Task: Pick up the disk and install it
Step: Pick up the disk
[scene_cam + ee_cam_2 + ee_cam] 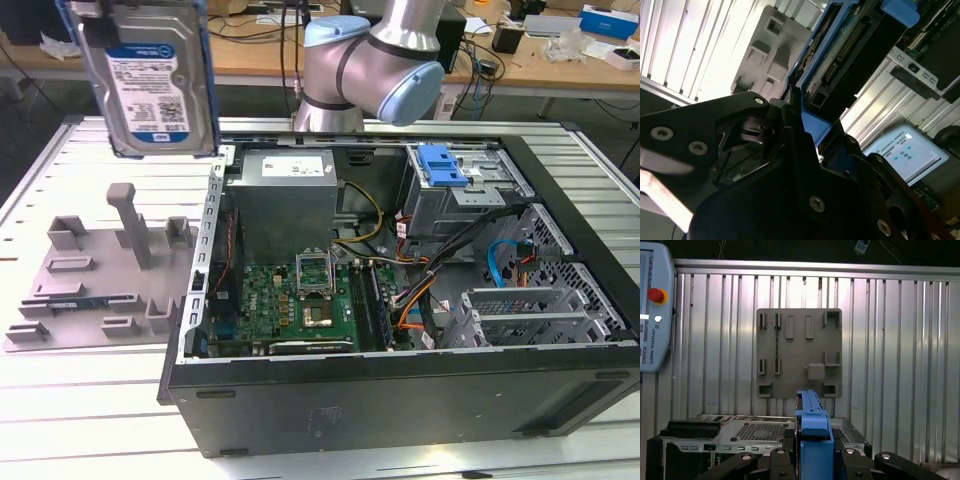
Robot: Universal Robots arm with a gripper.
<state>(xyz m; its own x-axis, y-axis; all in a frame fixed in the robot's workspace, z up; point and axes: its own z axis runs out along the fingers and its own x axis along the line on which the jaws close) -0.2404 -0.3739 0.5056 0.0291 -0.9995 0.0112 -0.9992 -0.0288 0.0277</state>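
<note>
The disk (150,80), a silver hard drive with a blue-and-white label in a blue bracket, hangs upright in the air above the grey fixture plate (100,270), at the exterior view's upper left. In the first wrist view its blue bracket edge (812,422) rises from between the black fingers (782,457) of my gripper (813,452). The second wrist view looks along the disk's connector end (847,47), with my gripper (807,137) clamped on the bracket. The gripper is shut on the disk.
The open computer case (590,250) lies on the ribbed metal table, with the grey power supply (285,200), motherboard (300,300) and a drive cage with a blue latch (440,165). The arm's base and shoulder stand behind the case. A teach pendant (652,305) lies beside the plate.
</note>
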